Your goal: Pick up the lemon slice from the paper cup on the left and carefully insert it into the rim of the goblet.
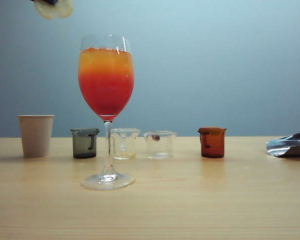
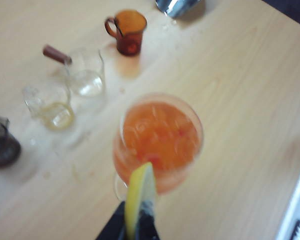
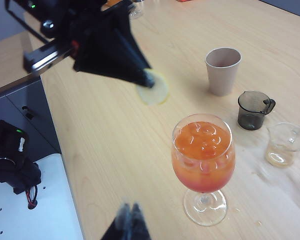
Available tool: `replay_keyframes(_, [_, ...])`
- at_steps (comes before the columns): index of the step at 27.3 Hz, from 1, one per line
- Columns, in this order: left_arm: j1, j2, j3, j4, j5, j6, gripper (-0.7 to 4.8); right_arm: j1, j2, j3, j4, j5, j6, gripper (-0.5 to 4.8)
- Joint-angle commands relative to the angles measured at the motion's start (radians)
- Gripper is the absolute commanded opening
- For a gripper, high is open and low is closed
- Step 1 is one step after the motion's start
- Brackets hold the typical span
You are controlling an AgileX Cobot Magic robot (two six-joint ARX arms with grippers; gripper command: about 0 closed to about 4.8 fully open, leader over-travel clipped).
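My left gripper [image 2: 137, 222] is shut on the lemon slice [image 2: 139, 196], which stands on edge between the fingers. It hangs high in the air, above and left of the goblet [image 1: 106, 75] in the exterior view, where the lemon slice [image 1: 53, 8] shows at the top edge. The goblet [image 2: 160, 135] holds a red-to-orange drink, and its rim lies just beyond the slice. The paper cup [image 1: 36, 135] stands at the far left. My right gripper [image 3: 130, 209] is shut on nothing, hovering over bare table near the goblet's [image 3: 203, 155] foot. From there the left gripper [image 3: 142, 78] and the lemon slice [image 3: 154, 92] show apart from the rim.
Behind the goblet stand a dark-grey beaker [image 1: 84, 143], two clear beakers [image 1: 124, 143] [image 1: 160, 144] and an amber beaker [image 1: 212, 142]. A crumpled silvery thing [image 1: 290, 145] lies at the far right. A white panel [image 3: 35, 200] borders the table's edge.
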Motion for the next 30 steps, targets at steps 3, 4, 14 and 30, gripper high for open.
replay_keyframes(3, [-0.001,0.022,0.007,0.103,0.037,0.011,-0.06,0.001,0.0,0.002,0.011,-0.005,-0.024,-0.09])
replay_keyframes(4, [-0.001,0.031,0.009,0.112,0.053,0.011,-0.06,0.001,0.004,0.002,0.011,-0.006,-0.024,-0.09])
replay_keyframes(14, [-0.002,0.114,0.063,0.068,0.079,0.058,-0.06,0.002,0.058,0.003,-0.034,0.004,0.011,-0.09])
replay_keyframes(30, [-0.008,0.159,0.068,0.029,0.062,0.156,-0.06,0.008,0.121,0.003,-0.004,0.152,0.063,-0.09])
